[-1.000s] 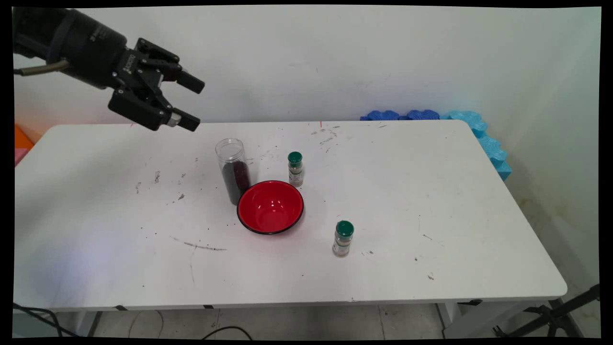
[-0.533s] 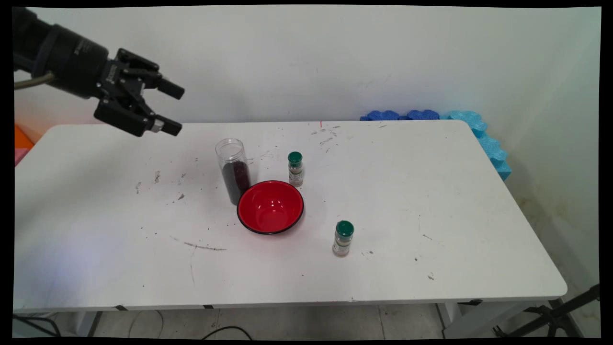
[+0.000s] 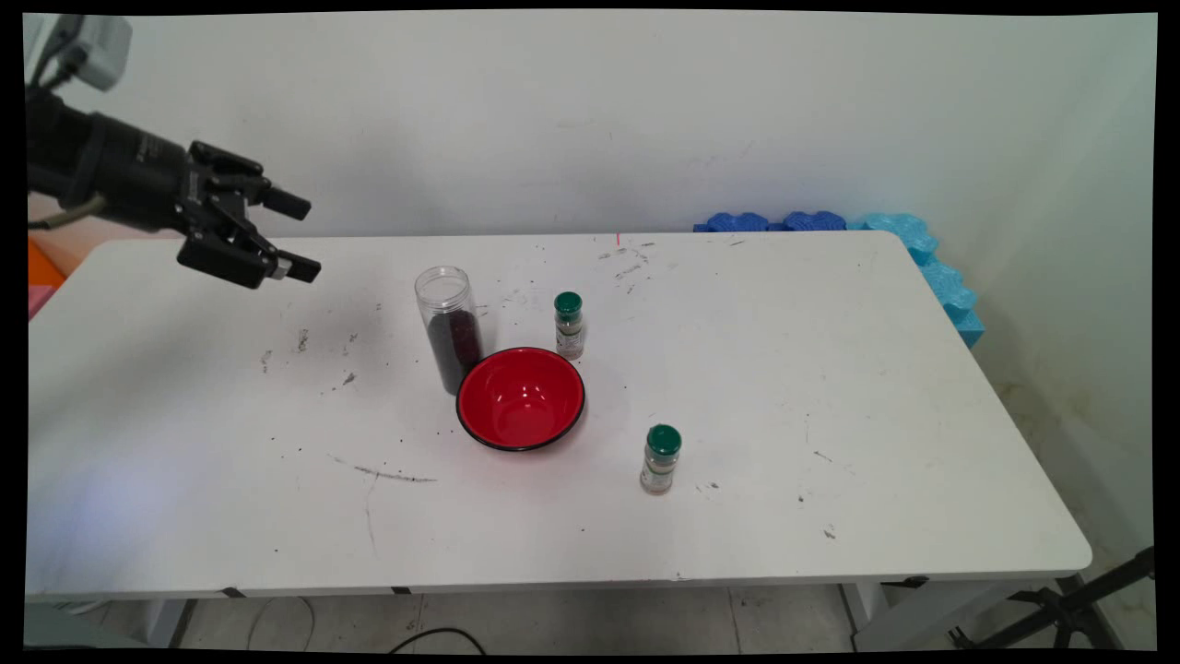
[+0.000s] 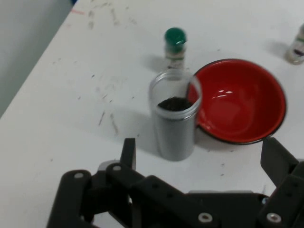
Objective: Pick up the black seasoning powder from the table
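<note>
Upper left of the frame, we see our hand [image 3: 300, 238] spread wide, gripping nothing, nearest the clear jar [image 3: 448, 327].

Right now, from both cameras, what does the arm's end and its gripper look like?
The gripper is black, with two blocky fingers on an open, angular linkage whose silver screws show in the hand view. One fingertip carries a pale metallic band. Behind it sits a round black wrist section with small white lettering, too small to read. A greyish cable trails from the wrist, and a white link shows at the top left.
</note>
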### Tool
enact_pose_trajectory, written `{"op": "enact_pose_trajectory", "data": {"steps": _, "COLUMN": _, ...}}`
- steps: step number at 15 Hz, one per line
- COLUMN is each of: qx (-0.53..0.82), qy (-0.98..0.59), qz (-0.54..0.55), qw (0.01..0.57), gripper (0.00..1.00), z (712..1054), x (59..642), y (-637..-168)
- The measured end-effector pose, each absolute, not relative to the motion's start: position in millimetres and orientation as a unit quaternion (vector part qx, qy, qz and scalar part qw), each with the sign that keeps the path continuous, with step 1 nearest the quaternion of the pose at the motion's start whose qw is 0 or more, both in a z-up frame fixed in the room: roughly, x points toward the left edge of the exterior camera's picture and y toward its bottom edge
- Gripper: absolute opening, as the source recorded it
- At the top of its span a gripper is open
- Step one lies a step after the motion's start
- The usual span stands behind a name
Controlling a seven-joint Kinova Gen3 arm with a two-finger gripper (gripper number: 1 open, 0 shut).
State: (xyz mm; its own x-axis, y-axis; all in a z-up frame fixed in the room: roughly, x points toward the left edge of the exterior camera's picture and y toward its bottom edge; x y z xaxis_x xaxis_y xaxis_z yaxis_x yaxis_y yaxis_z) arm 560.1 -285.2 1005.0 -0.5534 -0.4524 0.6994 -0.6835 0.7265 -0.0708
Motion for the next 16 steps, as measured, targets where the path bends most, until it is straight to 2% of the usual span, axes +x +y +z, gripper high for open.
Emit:
{"op": "enact_pose_trajectory", "data": {"steps": 9, "qx": 0.348, "qy": -0.861, "qz": 0.177, "qw": 0.325, "gripper": 1.00, "z": 931.0, "x": 554.6, "y": -294.4}}
{"op": "enact_pose_trajectory", "data": {"steps": 16, "qx": 0.343, "qy": -0.863, "qz": 0.172, "qw": 0.329, "gripper": 1.00, "z": 881.6, "x": 531.5, "y": -320.1}}
